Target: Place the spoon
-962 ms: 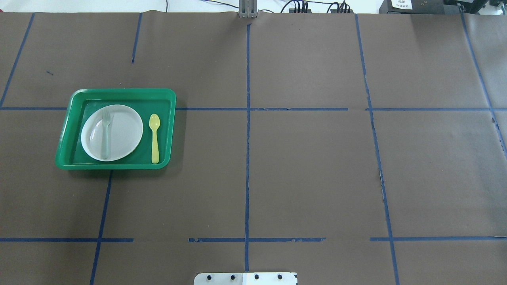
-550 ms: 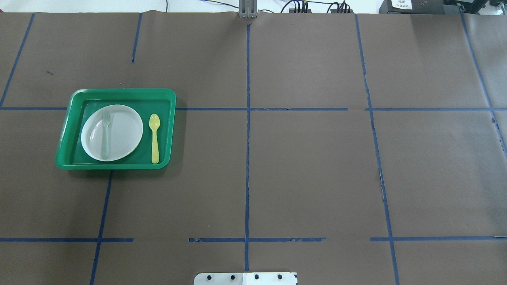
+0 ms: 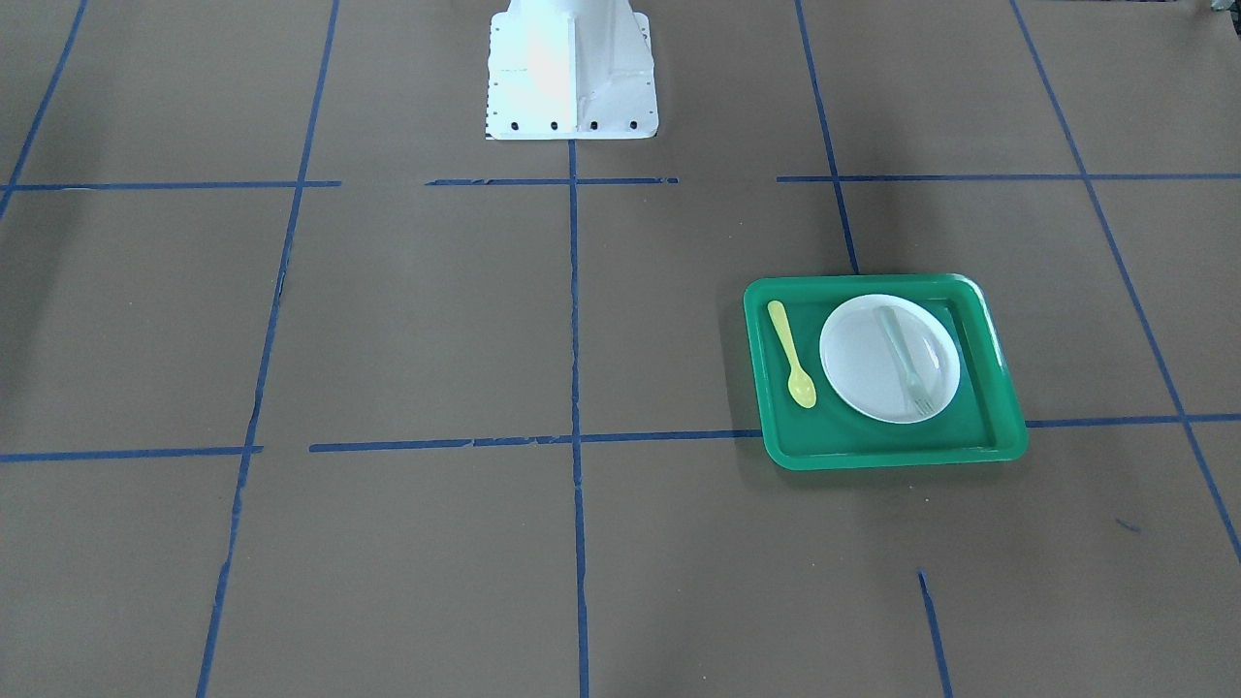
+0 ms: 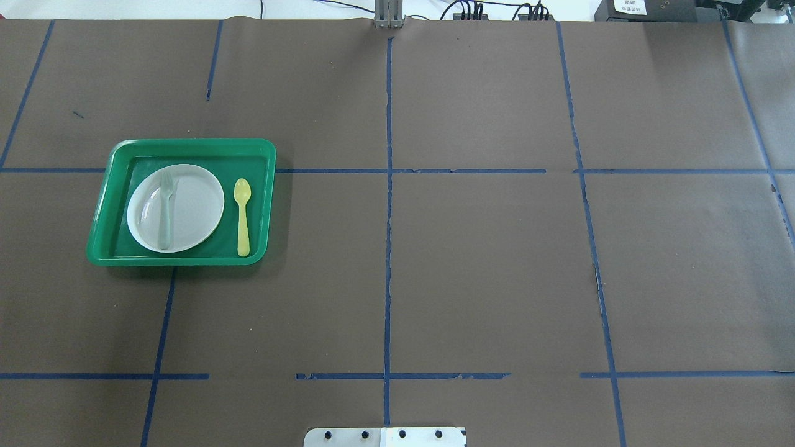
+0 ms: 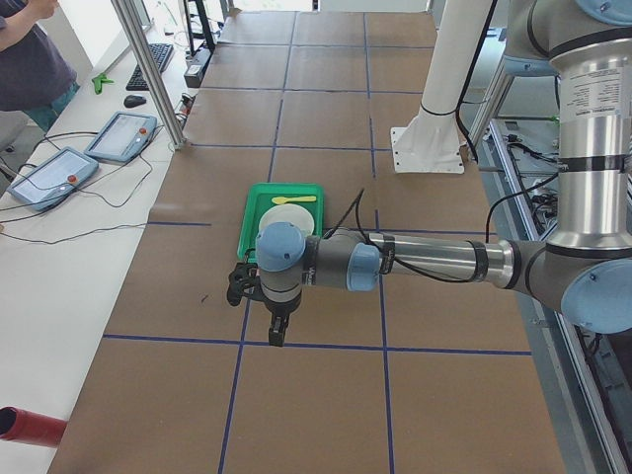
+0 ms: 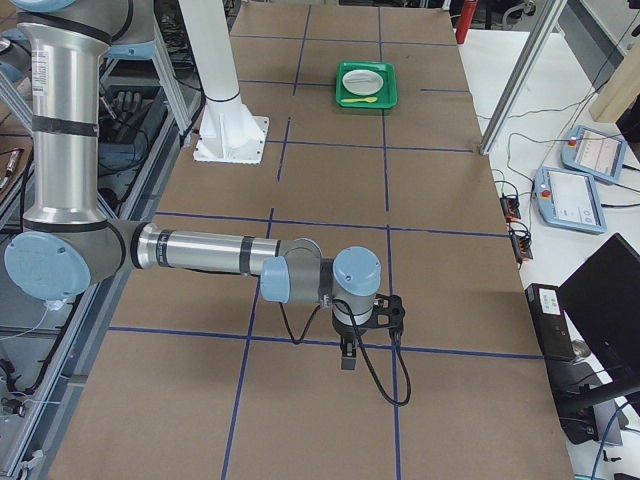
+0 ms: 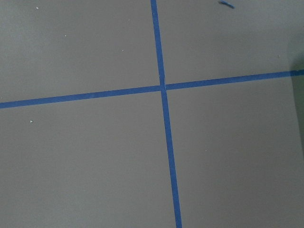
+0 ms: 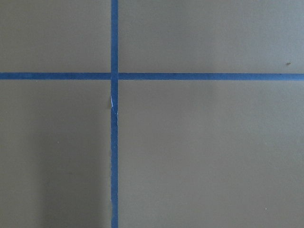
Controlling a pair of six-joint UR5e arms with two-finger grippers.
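The small yellow spoon lies in the green tray, on the tray floor beside the white plate; it also shows in the front view. A pale grey-green fork lies on the plate. My left gripper shows only in the exterior left view, hanging over the table well short of the tray. My right gripper shows only in the exterior right view, far from the tray. I cannot tell whether either is open or shut. Both wrist views show only brown table and blue tape.
The brown table is marked with blue tape lines. The robot's white base stands at the table's robot side. Tablets and cables lie on the side bench. A person stands at the far left.
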